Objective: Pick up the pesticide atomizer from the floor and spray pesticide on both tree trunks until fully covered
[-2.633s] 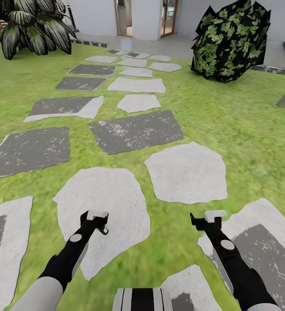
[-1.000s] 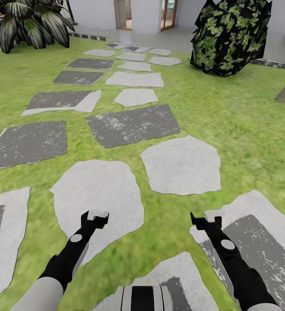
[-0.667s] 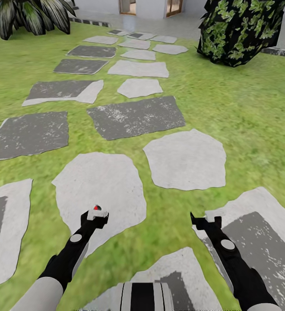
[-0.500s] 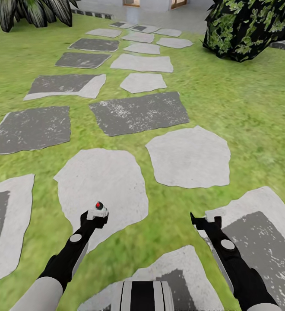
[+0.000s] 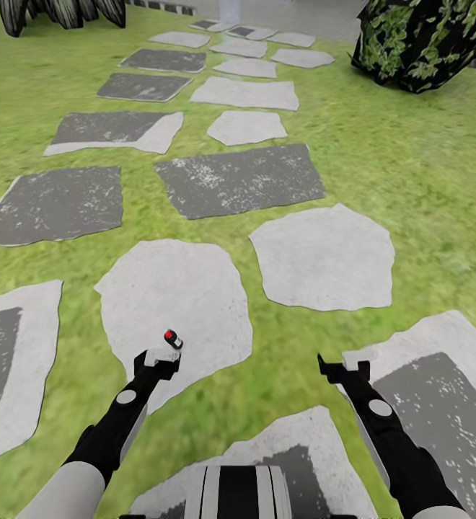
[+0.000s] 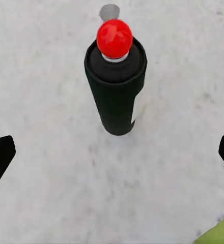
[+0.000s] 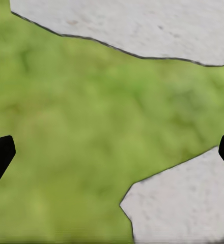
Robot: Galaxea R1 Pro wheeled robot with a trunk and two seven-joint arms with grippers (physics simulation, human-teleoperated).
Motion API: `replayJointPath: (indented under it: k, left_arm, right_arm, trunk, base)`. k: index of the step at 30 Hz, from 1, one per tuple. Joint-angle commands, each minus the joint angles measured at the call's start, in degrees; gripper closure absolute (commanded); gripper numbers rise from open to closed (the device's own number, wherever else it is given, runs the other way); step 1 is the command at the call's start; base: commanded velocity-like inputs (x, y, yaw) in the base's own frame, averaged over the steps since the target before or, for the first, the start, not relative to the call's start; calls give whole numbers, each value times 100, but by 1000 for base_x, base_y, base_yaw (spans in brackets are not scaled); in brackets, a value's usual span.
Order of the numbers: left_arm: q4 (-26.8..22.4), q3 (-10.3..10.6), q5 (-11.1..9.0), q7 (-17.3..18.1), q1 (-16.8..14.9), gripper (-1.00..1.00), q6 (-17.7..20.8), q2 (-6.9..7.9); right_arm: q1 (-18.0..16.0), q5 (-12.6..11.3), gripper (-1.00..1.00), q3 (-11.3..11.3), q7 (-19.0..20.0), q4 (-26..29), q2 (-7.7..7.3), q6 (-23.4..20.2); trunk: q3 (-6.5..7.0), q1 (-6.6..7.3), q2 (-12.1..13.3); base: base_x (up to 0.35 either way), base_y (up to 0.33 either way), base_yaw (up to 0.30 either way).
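While I look down over both arms, ground: green grass floor (image 5: 411, 180) crossed by pale and dark stepping stones (image 5: 173, 303).
Atomizer: black can, red cap (image 5: 172, 337), upright on a pale stone at 12 o'clock of my left hand (image 5: 159, 358), apart.
Left hand: spread wide.
Right hand (image 5: 345, 365): wide, over grass.
Foliage (image 5: 425, 36): at 1 o'clock.

Grass floor (image 5: 411, 180) with stepping stones (image 5: 173, 310); atomizer (image 5: 173, 339) upright on one.

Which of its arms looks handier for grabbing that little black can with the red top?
Probably the left. The can stands on a pale stone just ahead of the open left gripper; the right gripper hangs over grass, well aside.
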State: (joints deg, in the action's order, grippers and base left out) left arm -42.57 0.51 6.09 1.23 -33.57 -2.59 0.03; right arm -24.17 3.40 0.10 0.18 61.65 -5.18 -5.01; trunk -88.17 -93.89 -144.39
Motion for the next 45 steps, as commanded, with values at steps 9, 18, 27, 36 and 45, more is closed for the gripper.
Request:
replayJointPath:
  k: [9,18,27,36,45]
  left_arm:
    - [30,-1,1,-32,0,-100,-514,-11]
    - [38,2,-2,-43,8,-100,-955,-8]
    - [118,2,-2,-44,9,-100,-970,-11]
    - [134,2,-2,-44,9,-100,-971,-11]
    - [134,10,-2,-44,9,-100,-971,-12]
  right_arm:
    - [0,3,-100,7,-2,-31,9,3]
    - [0,4,-100,0,-9,-39,9,9]
    - [0,4,-100,4,-10,-39,9,16]
    - [0,3,-100,3,-13,-39,9,18]
    - [0,3,-100,7,-10,-38,9,18]
  trunk:
    - [-129,-10,-5]
    - [-195,-13,-7]
    - [-198,-13,-7]
    - [-198,-13,-7]
    - [-198,-13,-7]
  base:
    - [0,0,23]
    - [0,0,0]
    - [97,31,0]
    - [59,19,0]
    - [125,0,0]
